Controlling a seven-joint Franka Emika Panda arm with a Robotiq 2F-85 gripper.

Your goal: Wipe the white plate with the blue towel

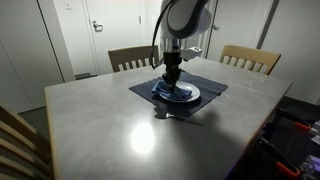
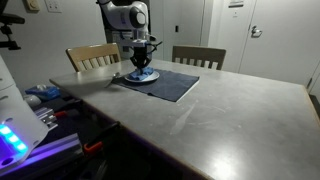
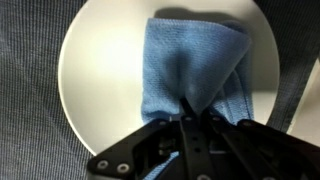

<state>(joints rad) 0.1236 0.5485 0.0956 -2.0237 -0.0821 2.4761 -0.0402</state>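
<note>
Blue towel (image 3: pixel 195 65) lies bunched on the white plate (image 3: pixel 100 75), straight under the pincer (image 3: pixel 192 112). In the wrist view the dark woven placemat (image 3: pixel 25 100) shows far to the pincer's left. Next comes the bare left part of the plate, round and pale. Then comes the blue towel itself, covering the plate's middle and reaching toward its right rim, its folds drawn together where the fingers meet. The pincer is closed to a narrow pinch with a gather of that cloth caught between its fingertips. Right of the towel a thin strip of plate shows, then placemat again.

In both exterior views the pincer (image 1: pixel 172 78) (image 2: pixel 141 66) points straight down onto the plate (image 1: pixel 188 95) (image 2: pixel 146 78). The plate rests on the placemat (image 1: pixel 140 88) (image 2: pixel 172 86), which lies on the grey desk (image 1: pixel 100 130) (image 2: pixel 230 120). Behind the desk one wooden chair (image 1: pixel 130 58) (image 2: pixel 92 55) stands left of the pincer and another chair (image 1: pixel 250 58) (image 2: pixel 198 56) to its right. In an exterior view a metal spoon lies on the desk just off the placemat's near edge, below the pincer.
</note>
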